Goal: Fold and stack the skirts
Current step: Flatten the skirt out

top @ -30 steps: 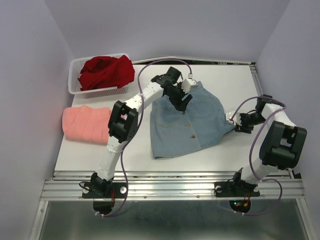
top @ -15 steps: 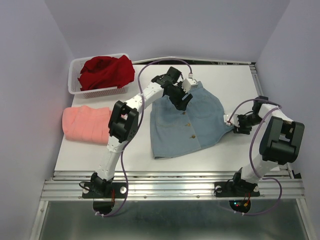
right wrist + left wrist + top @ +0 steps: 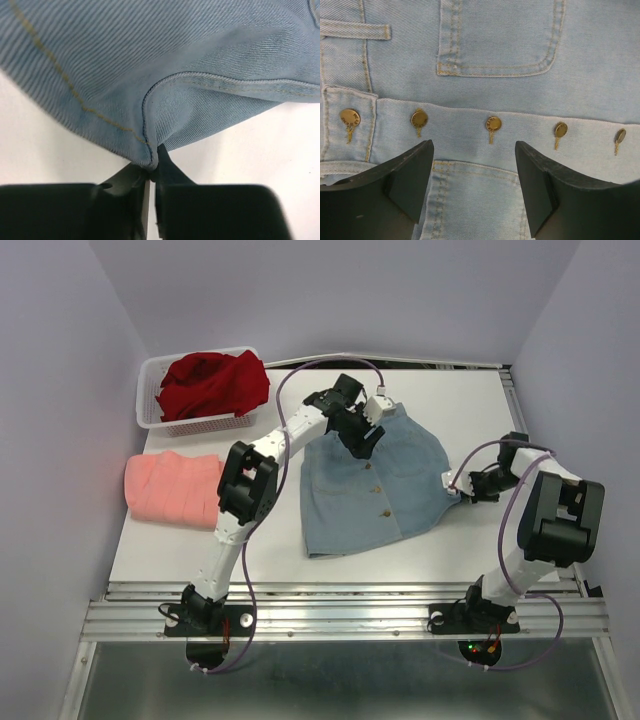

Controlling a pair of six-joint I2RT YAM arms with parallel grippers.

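Wrist views: right gripper tight on hem corner of pale blue buttoned denim skirt, left gripper wide-spread just above its brass buttons.

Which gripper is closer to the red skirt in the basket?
Left. The left gripper is open over the denim skirt, right of the red skirt; the right gripper pinches the denim's far-right corner.

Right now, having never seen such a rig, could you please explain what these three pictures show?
Two robot arms stand at the near edge of a white table. One picture looks down from above; the other two come from wrist cameras. A blue denim skirt lies spread in the middle, a folded pink skirt at the left, a dark red skirt in a white basket. The left end effector hovers open over the denim's buttons, holding nothing. The right end effector pinches that skirt's right corner.
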